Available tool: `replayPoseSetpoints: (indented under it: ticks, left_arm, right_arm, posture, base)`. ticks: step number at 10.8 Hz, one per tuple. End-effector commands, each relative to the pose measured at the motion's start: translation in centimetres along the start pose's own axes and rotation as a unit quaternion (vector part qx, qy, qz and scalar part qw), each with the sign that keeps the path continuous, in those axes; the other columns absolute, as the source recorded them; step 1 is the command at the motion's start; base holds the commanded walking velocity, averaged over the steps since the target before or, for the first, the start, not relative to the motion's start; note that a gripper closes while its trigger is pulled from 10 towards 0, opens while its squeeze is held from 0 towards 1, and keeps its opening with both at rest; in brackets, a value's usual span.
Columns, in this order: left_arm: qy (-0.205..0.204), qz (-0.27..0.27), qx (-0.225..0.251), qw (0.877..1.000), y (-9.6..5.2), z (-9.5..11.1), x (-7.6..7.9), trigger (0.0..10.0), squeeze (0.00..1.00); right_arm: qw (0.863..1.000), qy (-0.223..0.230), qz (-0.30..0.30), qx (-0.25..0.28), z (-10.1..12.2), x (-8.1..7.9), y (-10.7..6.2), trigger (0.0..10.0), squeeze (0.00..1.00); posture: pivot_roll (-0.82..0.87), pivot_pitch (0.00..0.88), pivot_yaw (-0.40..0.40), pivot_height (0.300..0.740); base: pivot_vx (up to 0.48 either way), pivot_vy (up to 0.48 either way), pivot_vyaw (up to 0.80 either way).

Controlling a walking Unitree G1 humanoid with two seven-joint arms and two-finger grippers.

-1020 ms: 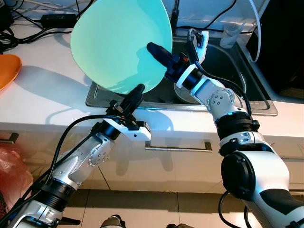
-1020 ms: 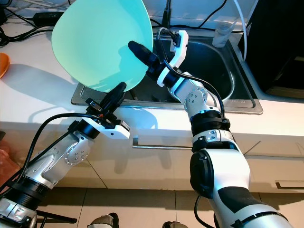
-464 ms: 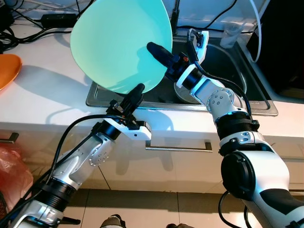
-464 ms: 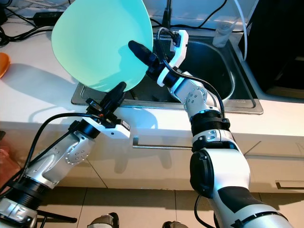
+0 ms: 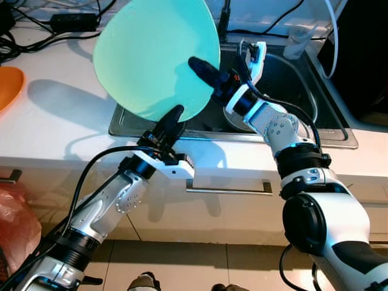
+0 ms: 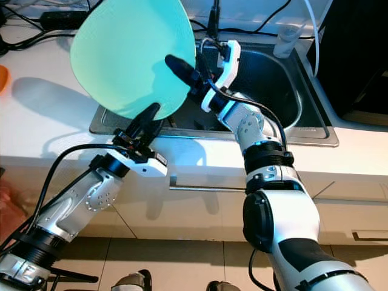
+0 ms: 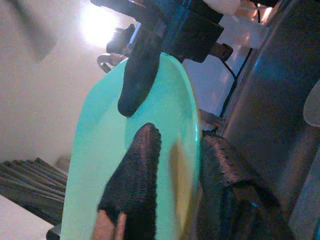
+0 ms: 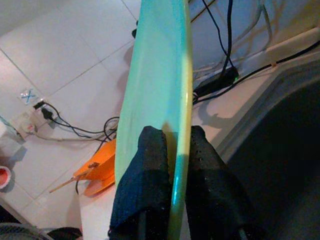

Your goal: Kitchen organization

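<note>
I hold a big teal plate (image 5: 154, 57) up on edge above the near left corner of the sink (image 5: 291, 79), tilted so its face turns toward me. My left jaws (image 5: 171, 119) pinch the plate's lower rim, one finger on each side, as the left wrist view shows with the rim running between them. My right jaws (image 5: 203, 68) grip the plate's right rim the same way, one black finger lying across the teal face and the other behind it. Both arms reach over the front edge of the white table (image 5: 54, 121). An orange dish (image 5: 9, 88) sits at the table's far left. Black cables (image 5: 36, 30) trail along the back by the wall.
</note>
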State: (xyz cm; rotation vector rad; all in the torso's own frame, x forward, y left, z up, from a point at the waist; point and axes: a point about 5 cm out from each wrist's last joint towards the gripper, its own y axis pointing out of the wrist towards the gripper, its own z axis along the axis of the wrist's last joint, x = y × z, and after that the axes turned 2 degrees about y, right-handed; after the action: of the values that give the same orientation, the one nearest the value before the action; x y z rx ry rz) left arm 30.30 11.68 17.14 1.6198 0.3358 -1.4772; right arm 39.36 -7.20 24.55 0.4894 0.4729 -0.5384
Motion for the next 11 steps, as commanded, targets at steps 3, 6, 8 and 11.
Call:
replayPoseSetpoints:
  ticks: [3, 6, 8, 11]
  left_arm:
    - [-0.082, 0.003, 0.005, 0.997, -0.5, 1.1, 0.0, 10.0, 1.00]
    - [-0.120, 0.023, 0.012, 0.992, -0.3, 1.9, -0.9, 10.0, 1.00]
    - [-0.172, 0.057, 0.010, 0.983, 0.6, 2.5, -2.7, 10.0, 1.00]
    - [-0.190, 0.069, 0.003, 0.979, 0.9, 2.7, -3.8, 10.0, 1.00]
  right_arm:
    - [0.999, -0.033, -0.039, -0.009, -0.5, 1.0, -0.8, 10.0, 0.00]
    - [0.995, -0.077, -0.071, -0.003, -0.3, 1.4, -1.1, 10.0, 0.00]
    - [0.988, -0.114, -0.104, 0.020, 1.0, 1.8, -1.6, 10.0, 0.00]
    - [0.980, -0.135, -0.139, 0.046, 2.0, 2.3, -2.5, 10.0, 0.00]
  posture:
    - [0.06, 0.146, -0.064, 0.740]
    - [0.06, 0.144, -0.065, 0.740]
    - [0.06, 0.143, -0.066, 0.740]
    - [0.07, 0.143, -0.062, 0.740]
  base:
    - [0.000, 0.000, 0.00]
    - [0.000, 0.000, 0.00]
    - [0.000, 0.000, 0.00]
    - [0.000, 0.000, 0.00]
